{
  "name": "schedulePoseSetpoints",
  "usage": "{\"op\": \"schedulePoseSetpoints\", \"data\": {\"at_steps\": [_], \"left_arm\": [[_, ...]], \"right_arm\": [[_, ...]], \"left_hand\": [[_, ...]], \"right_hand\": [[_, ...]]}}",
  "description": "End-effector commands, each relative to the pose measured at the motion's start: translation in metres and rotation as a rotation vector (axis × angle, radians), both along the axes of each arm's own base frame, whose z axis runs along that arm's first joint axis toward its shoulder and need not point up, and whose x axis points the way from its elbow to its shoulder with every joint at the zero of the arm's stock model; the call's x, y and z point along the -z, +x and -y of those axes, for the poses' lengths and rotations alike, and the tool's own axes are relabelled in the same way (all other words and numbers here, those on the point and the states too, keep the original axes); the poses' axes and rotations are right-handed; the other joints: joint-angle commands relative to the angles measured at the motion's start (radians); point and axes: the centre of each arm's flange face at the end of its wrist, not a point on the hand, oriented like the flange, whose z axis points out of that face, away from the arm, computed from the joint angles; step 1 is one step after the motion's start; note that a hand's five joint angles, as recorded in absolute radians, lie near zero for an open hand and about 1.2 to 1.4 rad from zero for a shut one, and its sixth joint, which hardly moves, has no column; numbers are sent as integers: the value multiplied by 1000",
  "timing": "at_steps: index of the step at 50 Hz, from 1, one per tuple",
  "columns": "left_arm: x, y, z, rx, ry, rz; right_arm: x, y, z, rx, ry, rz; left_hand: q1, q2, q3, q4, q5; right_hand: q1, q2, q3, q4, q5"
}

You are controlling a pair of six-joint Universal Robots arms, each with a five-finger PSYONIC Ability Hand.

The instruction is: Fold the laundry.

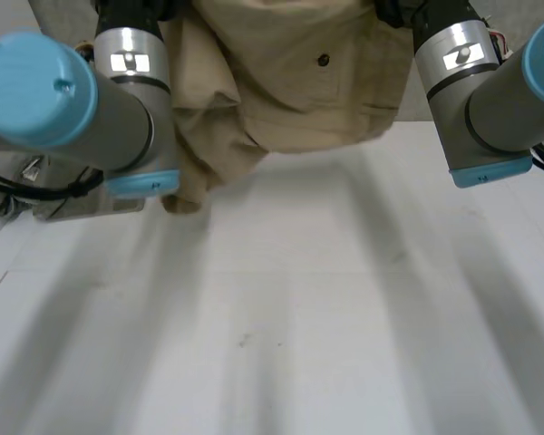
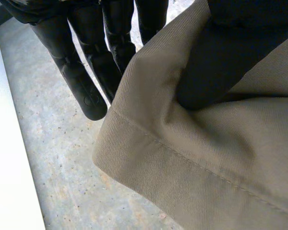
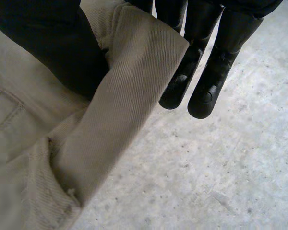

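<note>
A tan garment with a dark button hangs lifted between my two arms over the far part of the white table. Its lower edge dangles just above the tabletop. In the left wrist view my left hand is shut on a hemmed corner of the tan cloth, thumb pressing it against the fingers. My right hand likewise pinches a thick seamed band of the cloth between thumb and straight fingers, near a belt loop.
My left arm and right arm flank the garment. A grey metal fixture sits by the table's left edge. A speckled grey wall stands behind both hands.
</note>
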Motion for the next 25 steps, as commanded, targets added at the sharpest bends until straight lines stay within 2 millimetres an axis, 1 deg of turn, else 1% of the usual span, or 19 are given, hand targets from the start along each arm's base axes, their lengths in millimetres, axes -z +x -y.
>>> {"op": "schedulePoseSetpoints", "data": {"at_steps": [1,2,4,5,6,8,9,10,12,13,14,16,17,20,21,24,25], "left_arm": [[79,3,-13,10,206,130],[101,4,-19,13,268,169],[122,8,-26,15,333,208],[133,10,-30,15,366,228],[152,13,-39,18,429,273],[170,16,-50,23,496,316],[179,18,-55,27,530,338],[194,23,-66,30,595,380],[208,28,-78,34,658,425],[217,34,-88,35,710,457],[217,37,-93,33,729,467],[214,44,-102,24,753,477],[210,50,-110,15,765,480],[200,54,-122,16,757,478],[188,55,-130,27,730,473],[172,55,-139,43,689,456],[162,56,-142,50,662,445]], "right_arm": [[54,-2,-13,-11,319,-159],[63,-2,-15,-15,367,-184],[85,-3,-18,-17,463,-234],[109,-1,-23,-23,559,-290],[120,0,-26,-24,606,-321],[143,2,-32,-24,690,-381],[163,4,-42,-28,764,-448],[170,3,-45,-26,790,-476],[182,0,-50,-19,845,-518],[188,-4,-54,-13,886,-541],[190,-5,-56,-11,897,-547],[195,-8,-60,-12,913,-554],[198,-9,-63,-14,923,-561],[200,-13,-70,-16,932,-568],[199,-15,-75,-21,932,-566],[194,-18,-84,-34,909,-558],[193,-19,-87,-37,902,-557]], "left_hand": [[250,197,203,193,262],[250,197,203,193,262],[250,197,203,193,262],[250,197,203,193,262],[250,197,203,193,262],[250,197,203,193,262],[250,197,203,193,262],[250,197,203,193,262],[250,197,203,193,262],[250,197,203,193,262],[250,197,203,193,262],[166,113,119,109,178],[3,-50,-44,-54,15],[-423,-476,-470,-480,-411],[-634,-687,-681,-691,-622],[-768,-820,-814,-824,-755],[-855,-908,-902,-912,-843]], "right_hand": [[412,224,218,209,233],[412,224,218,209,233],[412,224,218,209,233],[412,224,218,209,233],[412,224,218,209,233],[412,224,218,209,233],[412,224,218,209,233],[412,224,218,209,233],[412,224,218,209,233],[412,224,218,209,233],[412,224,218,209,233],[412,224,218,209,233],[412,224,218,209,233],[412,224,218,209,233],[412,224,218,209,233],[412,224,218,209,233],[412,224,218,209,233]]}}
